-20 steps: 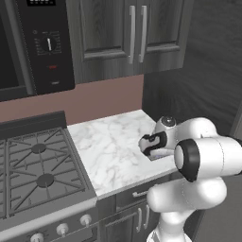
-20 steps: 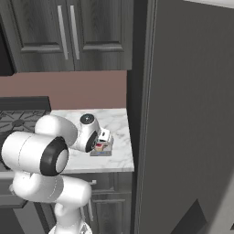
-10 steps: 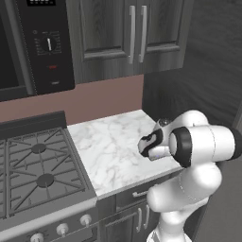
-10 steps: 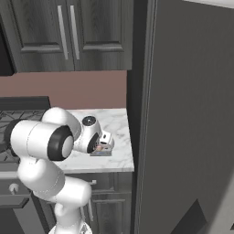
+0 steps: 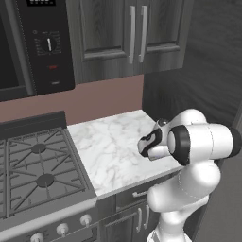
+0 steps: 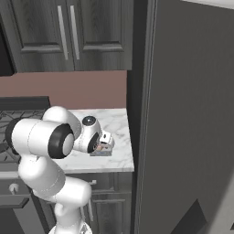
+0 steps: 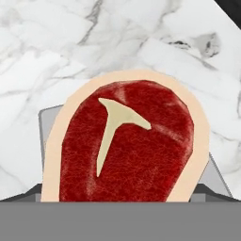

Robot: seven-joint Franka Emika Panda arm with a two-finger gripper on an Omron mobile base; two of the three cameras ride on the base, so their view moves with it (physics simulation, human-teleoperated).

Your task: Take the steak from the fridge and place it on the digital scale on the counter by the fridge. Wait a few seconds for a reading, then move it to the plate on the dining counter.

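Jaws: you cannot tell if they are open or shut. Your gripper (image 6: 101,145) hangs low over the steak (image 7: 127,146), which lies on the digital scale (image 7: 47,117) so it can be weighed.

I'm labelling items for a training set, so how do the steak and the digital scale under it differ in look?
The steak is a rounded oval, while the digital scale has straight edges and corners. The steak is deep red with a tan rim and a pale T-shaped streak; the scale is plain grey. The steak covers most of the scale, which shows past it on both sides in the hand view. Both look flat and sit at the counter's edge nearest the fridge.
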